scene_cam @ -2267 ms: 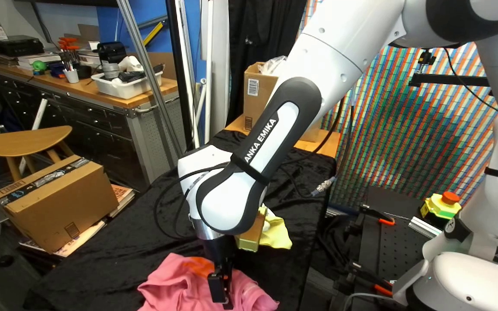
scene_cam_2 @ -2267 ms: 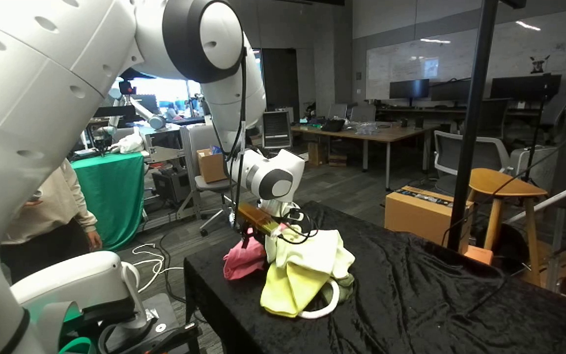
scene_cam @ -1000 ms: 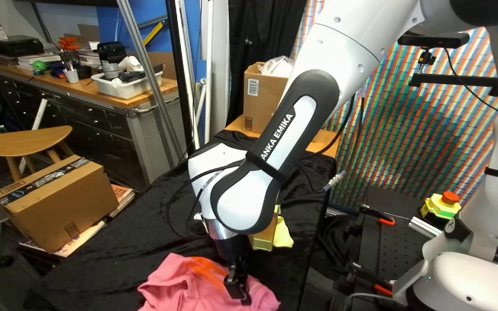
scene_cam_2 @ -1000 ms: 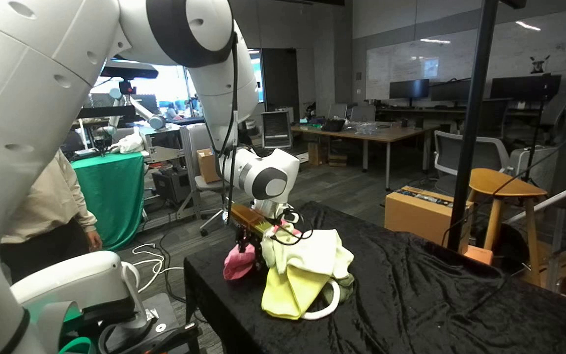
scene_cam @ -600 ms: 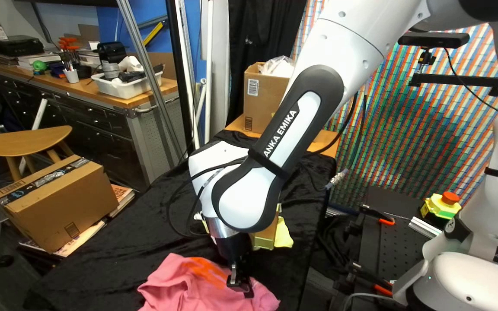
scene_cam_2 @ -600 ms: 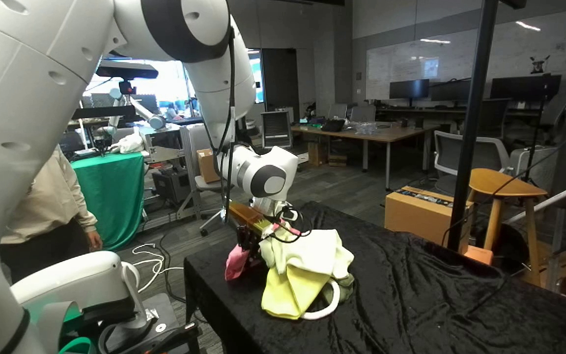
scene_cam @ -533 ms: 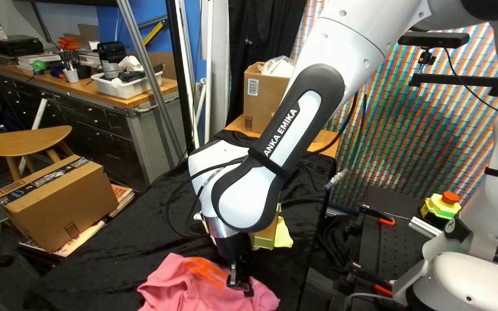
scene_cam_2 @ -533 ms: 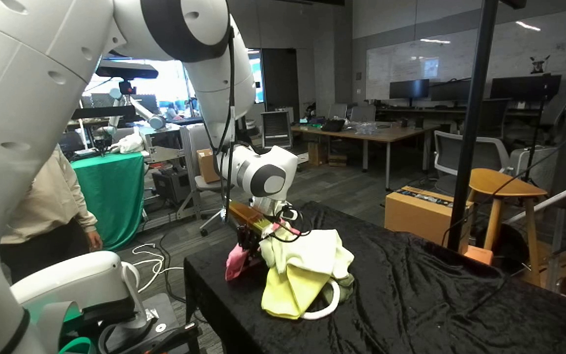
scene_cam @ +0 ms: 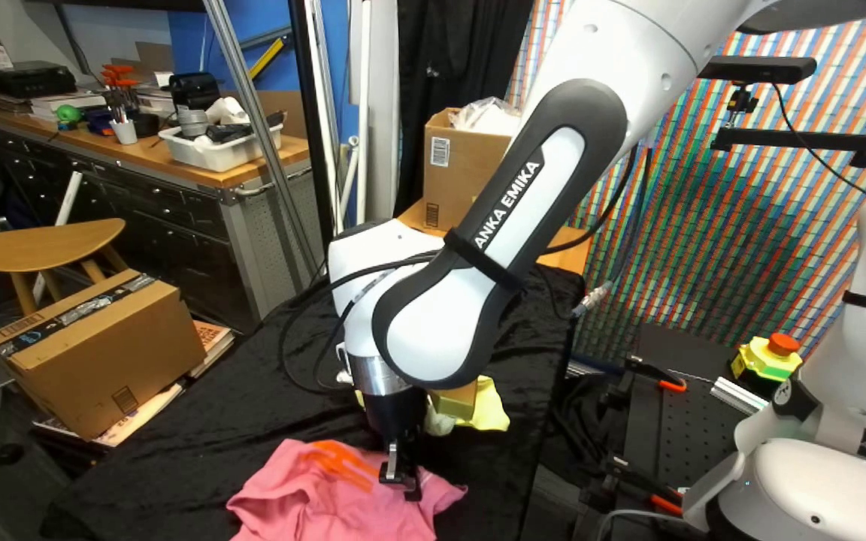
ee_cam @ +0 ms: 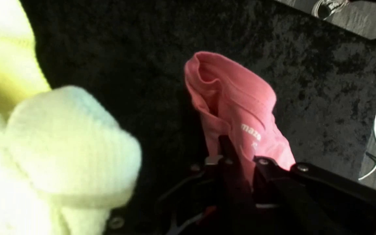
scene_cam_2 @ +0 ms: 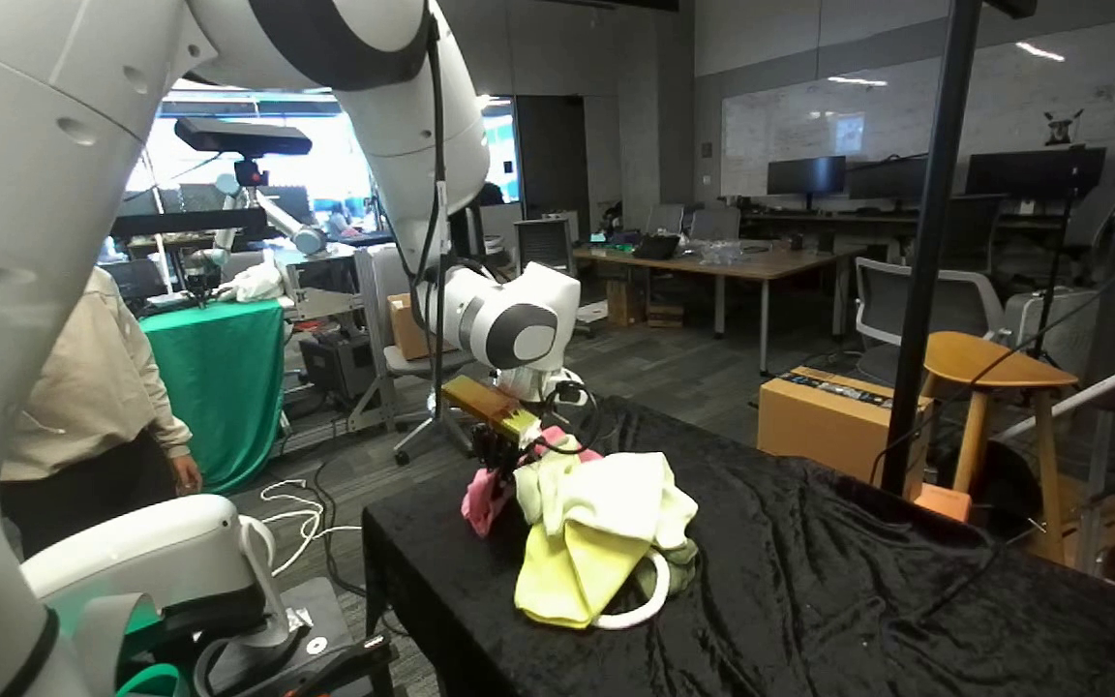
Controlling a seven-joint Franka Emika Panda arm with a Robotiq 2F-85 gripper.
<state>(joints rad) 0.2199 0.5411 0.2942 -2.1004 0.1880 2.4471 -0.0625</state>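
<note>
A second ago the fingers stood apart; now they have come together and pinch a fold of the pink garment, which lies on the black-draped tabletop. I can see it has been tugged along: in an exterior view its outline has slid a little toward the cardboard box, and the end by the fingers has drawn in. The white arm has risen slightly. In the wrist view the bunched fold shows white lettering. The yellow cloth, pale cloth and white hoop nearby look much as they did, and the wooden stool hasn't stirred.
</note>
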